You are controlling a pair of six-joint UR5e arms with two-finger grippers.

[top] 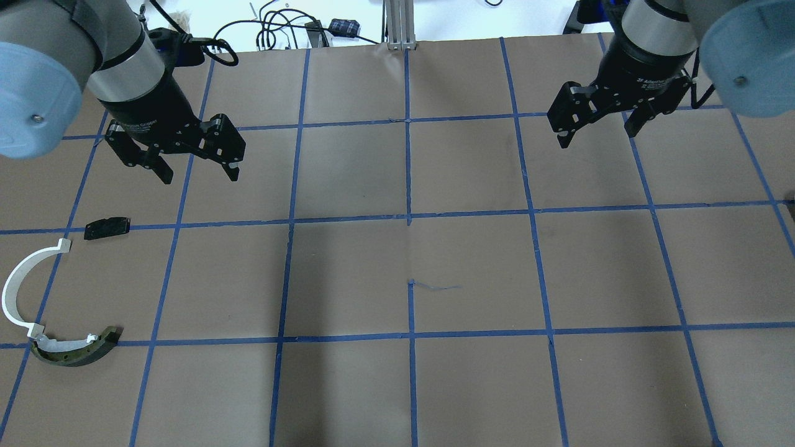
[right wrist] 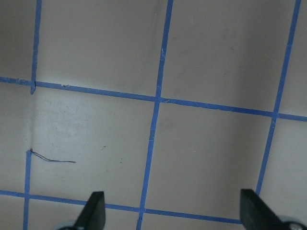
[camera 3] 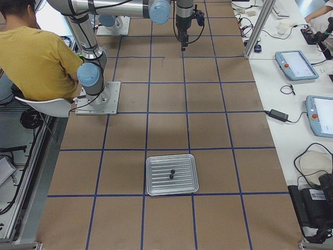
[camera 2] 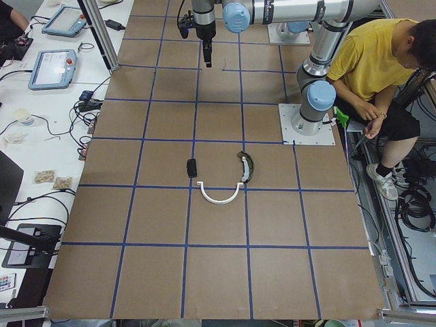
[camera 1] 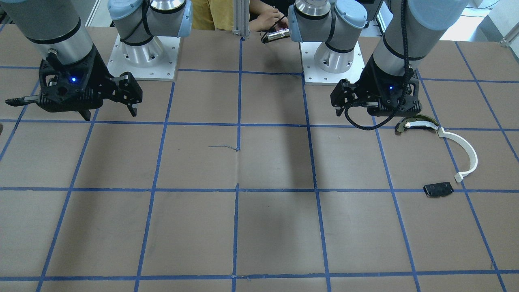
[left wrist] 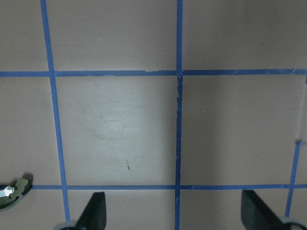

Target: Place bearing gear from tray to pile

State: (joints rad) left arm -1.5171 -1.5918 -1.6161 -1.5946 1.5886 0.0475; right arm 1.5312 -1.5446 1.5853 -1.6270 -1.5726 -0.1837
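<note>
- Held the right pincer (top: pixel 597 133) and the left pincer (top: pixel 200 177) spread wide, both empty.
- Found the tiny black roundish bearing gear (camera 3: pixel 170 177) in the shallow silver metal tray (camera 3: pixel 151 177), well apart from the right pincer.
- Probably needed a centred, straight-down pinch.

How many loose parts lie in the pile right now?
3: the white curved strip, the dark olive-edged curved piece touching one end of it, and the flat black plate apart near its other end.
</note>
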